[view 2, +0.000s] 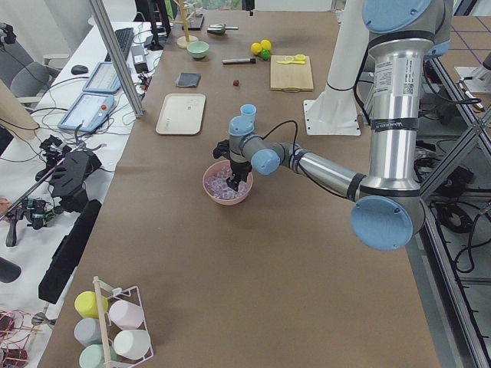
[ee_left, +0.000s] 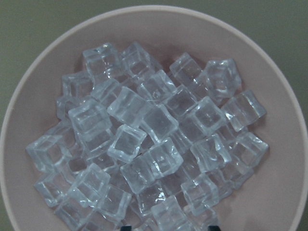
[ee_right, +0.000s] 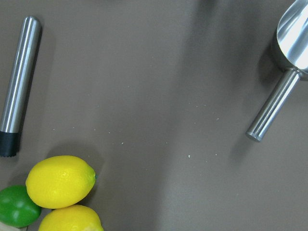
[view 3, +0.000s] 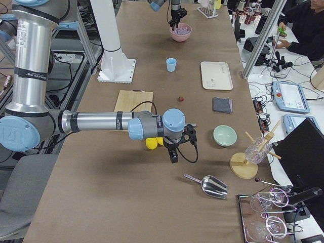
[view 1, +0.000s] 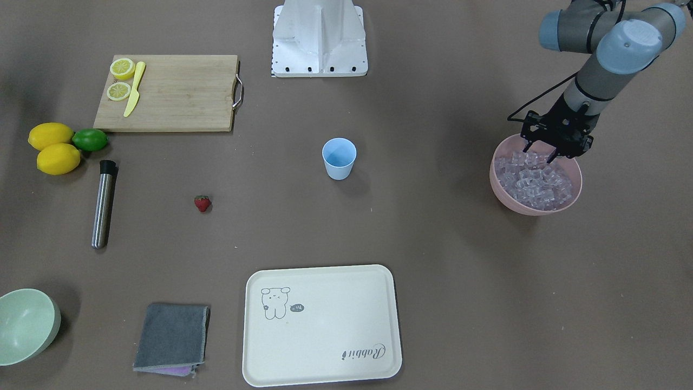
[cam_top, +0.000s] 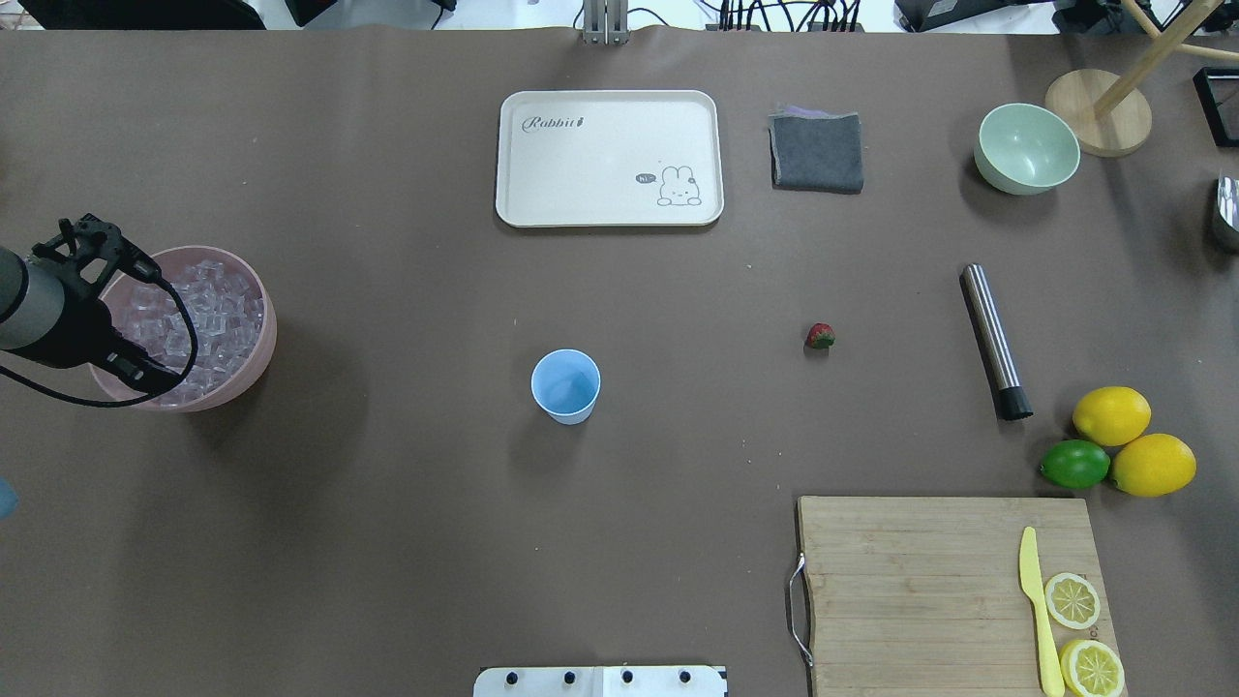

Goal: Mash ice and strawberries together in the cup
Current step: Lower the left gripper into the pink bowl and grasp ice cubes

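Note:
The light blue cup (view 1: 339,158) stands upright and empty near the table's middle; it also shows in the overhead view (cam_top: 565,385). The strawberry (view 1: 202,203) (cam_top: 820,336) lies alone on the table, apart from the cup. The ice (ee_left: 144,144) fills the pink bowl (view 1: 518,206). My left gripper (view 1: 538,153) hangs just above the ice at the bowl's robot-side rim, open and empty. My right gripper (view 3: 172,154) shows in the exterior right view, hovering over the table near the lemons. It is open.
A steel muddler (view 1: 103,203) lies near two lemons (view 1: 54,149) and a lime (view 1: 90,139). A cutting board (view 1: 173,95) holds lemon halves and a yellow knife. A cream tray (view 1: 322,325), grey cloth (view 1: 172,336), green bowl (view 1: 24,325) and steel scoop (ee_right: 288,62) are also on the table.

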### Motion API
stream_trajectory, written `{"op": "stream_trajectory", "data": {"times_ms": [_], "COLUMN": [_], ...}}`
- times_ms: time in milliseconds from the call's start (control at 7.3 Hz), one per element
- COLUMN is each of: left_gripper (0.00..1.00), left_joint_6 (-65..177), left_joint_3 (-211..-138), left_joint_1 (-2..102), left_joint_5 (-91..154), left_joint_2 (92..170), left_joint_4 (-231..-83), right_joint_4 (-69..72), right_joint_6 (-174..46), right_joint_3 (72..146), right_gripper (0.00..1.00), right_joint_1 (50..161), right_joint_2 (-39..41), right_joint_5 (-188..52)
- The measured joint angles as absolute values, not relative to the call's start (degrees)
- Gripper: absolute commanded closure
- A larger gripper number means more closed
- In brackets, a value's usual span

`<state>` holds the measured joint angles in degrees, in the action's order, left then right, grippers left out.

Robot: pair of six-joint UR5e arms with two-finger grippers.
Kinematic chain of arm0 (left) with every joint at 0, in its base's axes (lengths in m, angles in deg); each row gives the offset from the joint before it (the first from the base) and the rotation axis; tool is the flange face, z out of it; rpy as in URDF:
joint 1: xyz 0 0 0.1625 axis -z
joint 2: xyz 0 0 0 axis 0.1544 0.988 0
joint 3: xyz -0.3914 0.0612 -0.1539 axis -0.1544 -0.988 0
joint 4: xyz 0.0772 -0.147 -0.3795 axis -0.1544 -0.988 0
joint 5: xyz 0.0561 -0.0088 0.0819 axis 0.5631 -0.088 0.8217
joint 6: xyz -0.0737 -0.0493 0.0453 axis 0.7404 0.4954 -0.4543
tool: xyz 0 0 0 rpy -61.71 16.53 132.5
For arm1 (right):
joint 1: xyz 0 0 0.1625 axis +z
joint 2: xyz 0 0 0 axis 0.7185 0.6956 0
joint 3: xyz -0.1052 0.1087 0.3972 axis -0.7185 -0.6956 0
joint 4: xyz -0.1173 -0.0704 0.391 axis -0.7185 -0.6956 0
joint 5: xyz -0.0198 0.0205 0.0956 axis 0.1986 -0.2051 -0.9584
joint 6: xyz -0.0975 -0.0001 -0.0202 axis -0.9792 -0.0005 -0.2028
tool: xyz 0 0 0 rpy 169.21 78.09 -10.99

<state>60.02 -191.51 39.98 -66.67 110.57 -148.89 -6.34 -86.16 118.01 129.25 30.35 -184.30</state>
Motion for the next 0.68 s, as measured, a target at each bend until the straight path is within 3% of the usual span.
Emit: {"op": "stream_trajectory", "data": {"times_ms": [685], "left_gripper": [0.42], "left_joint_6": [61.7], "left_joint_3": [-190.3], "left_joint_1": [38.7], "left_joint_5": [-66.6], "left_joint_2": [110.7], "left_joint_4": [-149.0], "right_joint_4": [-6.3], "right_joint_6": [-86.2], "right_joint_3": [118.0], "right_gripper": [0.00], "right_joint_1": [129.2], "right_joint_2": [30.7], "right_joint_5": [-184.4]}}
